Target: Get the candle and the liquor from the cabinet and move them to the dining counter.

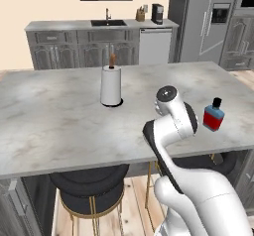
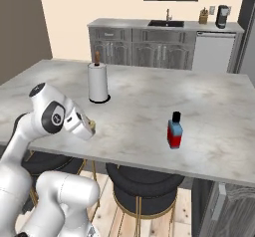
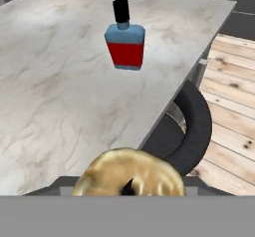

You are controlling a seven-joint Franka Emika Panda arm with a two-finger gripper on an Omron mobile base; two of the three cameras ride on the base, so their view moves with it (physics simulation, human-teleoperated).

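Evidently the second delivery is under way: the liquor is already standing on the dining bench (image 1: 49,111), so the candle is what is being carried now. Starting at the left of the left base view, a paper-towel roll (image 1: 110,86) is standing upright well in from the near edge, and a black stool (image 1: 89,185) is sitting tucked beneath that edge. Moving toward the middle, the arm is reaching over the near edge of the bench, and in the right base view the end effector (image 2: 89,126) is hanging just above the marbled top with a small tan shape at its tip. The hand view is showing this as a rounded golden candle (image 3: 129,174) sitting between the dark fingertips (image 3: 128,186), so the jaws are, as far as I can judge, standing partly closed around it and gripping it; whether its base is touching the surface is not clear. Further right, the liquor (image 1: 214,116) is standing upright near the bench's front edge, well apart from the roll and apart from the candle. Next, the arm is probably needing to lower the candle onto bare bench, keeping it upright and away from both the edge and the bottle, then part the jaws and lift straight off without tipping it.
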